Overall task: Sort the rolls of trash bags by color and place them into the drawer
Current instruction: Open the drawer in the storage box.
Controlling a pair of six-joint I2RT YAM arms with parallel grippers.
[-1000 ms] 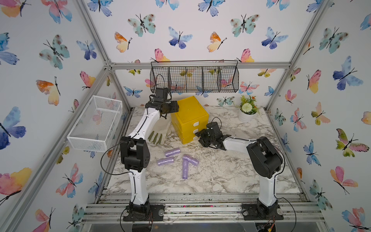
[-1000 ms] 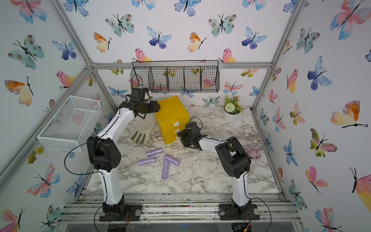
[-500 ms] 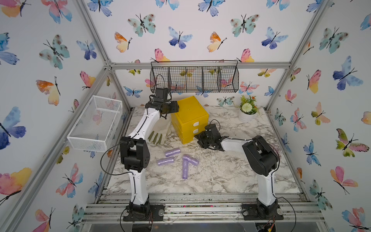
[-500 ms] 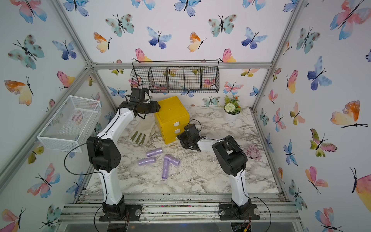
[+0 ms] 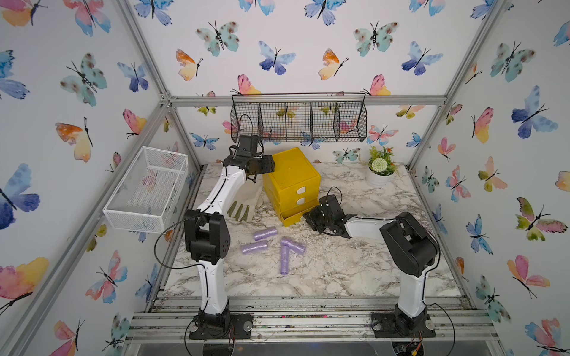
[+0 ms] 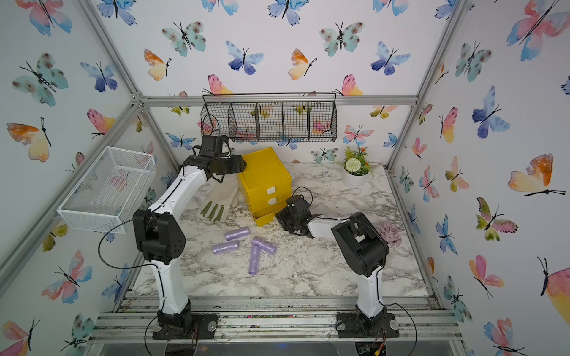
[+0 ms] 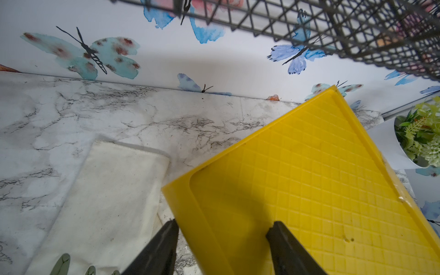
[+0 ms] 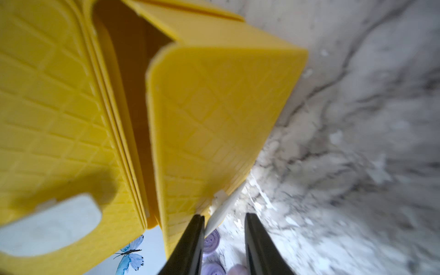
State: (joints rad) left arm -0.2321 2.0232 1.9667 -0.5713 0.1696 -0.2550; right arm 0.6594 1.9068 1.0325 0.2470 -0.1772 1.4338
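Note:
Several lilac rolls of trash bags [image 5: 265, 233] [image 6: 237, 233] lie loose on the marble table in front of the yellow drawer unit [image 5: 290, 175]. Its bottom drawer [image 5: 293, 217] [image 8: 214, 107] stands pulled out a little. My right gripper [image 5: 307, 217] [image 8: 225, 217] is low at that drawer's front. The white handle tab [image 8: 222, 212] lies between the jaws against one finger, with a gap to the other. Roll ends [image 8: 210, 240] show beyond it. My left gripper [image 5: 270, 168] [image 7: 223, 225] is open, straddling the unit's top corner, one finger beside the wall and one over the top.
A cream glove with green fingers [image 5: 243, 206] lies left of the unit. A potted plant [image 5: 381, 172] stands at the back right. A white mesh basket [image 5: 148, 188] hangs on the left wall and a black wire basket [image 5: 299, 120] on the back wall.
My right gripper has drawn back a little, pulling the bottom drawer slightly open, and its jaws have narrowed around the handle tab. The left arm and the rolls have not moved.

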